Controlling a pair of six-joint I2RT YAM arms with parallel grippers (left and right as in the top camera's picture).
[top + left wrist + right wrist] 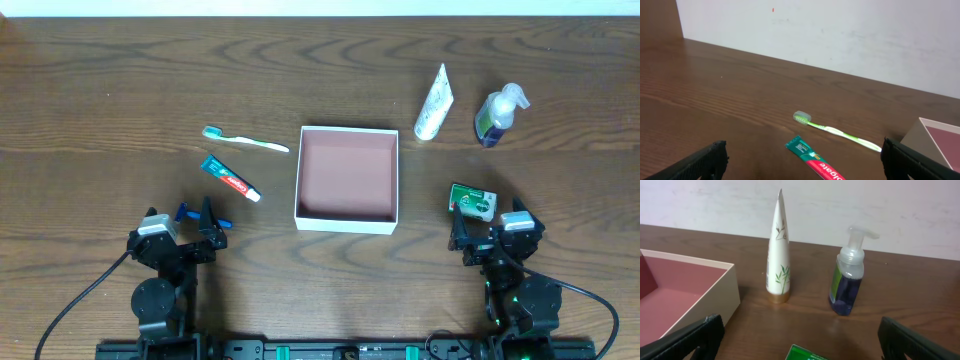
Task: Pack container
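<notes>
The container [345,170], a shallow white-walled box with a reddish-brown floor, sits empty at the table's middle. To its left lie a green toothbrush [245,140] and a green-and-red toothpaste tube [230,179]. My left gripper [196,218] stands open just in front of the toothpaste [812,159], holding nothing. At the back right stand a white tube [434,103] and a blue pump bottle [497,115]. A small green-and-white carton [472,201] lies right of the container. My right gripper [487,228] is open just in front of that carton [807,355], holding nothing.
In the left wrist view the toothbrush [835,131] lies beyond the toothpaste, with the container's corner [940,140] at the right edge. The right wrist view shows the container's wall [715,295] on the left, the white tube [778,255] and the bottle [846,280] ahead. A wall rises behind the table.
</notes>
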